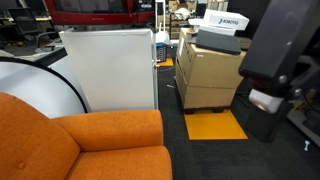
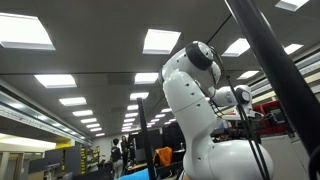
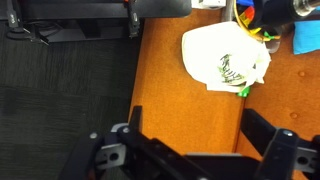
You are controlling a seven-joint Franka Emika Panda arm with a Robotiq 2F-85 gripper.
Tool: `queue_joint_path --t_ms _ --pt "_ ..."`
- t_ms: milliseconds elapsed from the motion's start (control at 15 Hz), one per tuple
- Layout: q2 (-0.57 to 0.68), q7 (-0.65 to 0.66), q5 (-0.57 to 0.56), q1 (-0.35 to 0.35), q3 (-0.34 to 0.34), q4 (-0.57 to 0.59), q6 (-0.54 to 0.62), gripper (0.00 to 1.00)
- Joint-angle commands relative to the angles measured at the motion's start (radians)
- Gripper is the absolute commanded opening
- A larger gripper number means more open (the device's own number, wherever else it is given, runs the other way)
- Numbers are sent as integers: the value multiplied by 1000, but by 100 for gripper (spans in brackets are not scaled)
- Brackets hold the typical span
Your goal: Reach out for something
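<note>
In the wrist view my gripper (image 3: 196,132) is open and empty, with its two dark fingers spread over an orange cushion (image 3: 170,80). A crumpled white cloth or bag with green and dark print (image 3: 225,58) lies on the cushion ahead of the fingers and a little to the right, apart from them. In an exterior view the white arm (image 2: 195,100) stands against a ceiling with light panels; the gripper does not show there. The orange couch (image 1: 110,135) fills the lower left of an exterior view.
Yellow and blue items (image 3: 305,35) lie beside the white cloth at the top right. Dark carpet (image 3: 60,90) lies left of the cushion. A white panel (image 1: 110,65), stacked cardboard boxes (image 1: 205,70) and a yellow floor mat (image 1: 215,125) stand behind the couch.
</note>
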Motion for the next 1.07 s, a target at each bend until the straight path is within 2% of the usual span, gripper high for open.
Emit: queue_joint_path --t_ms 0,667,1000 --pt "-2 -19 51 -13 10 -5 23 100" --pt "-2 -14 85 -14 11 -5 34 100" --pt "-7 19 15 -31 30 -10 70 100"
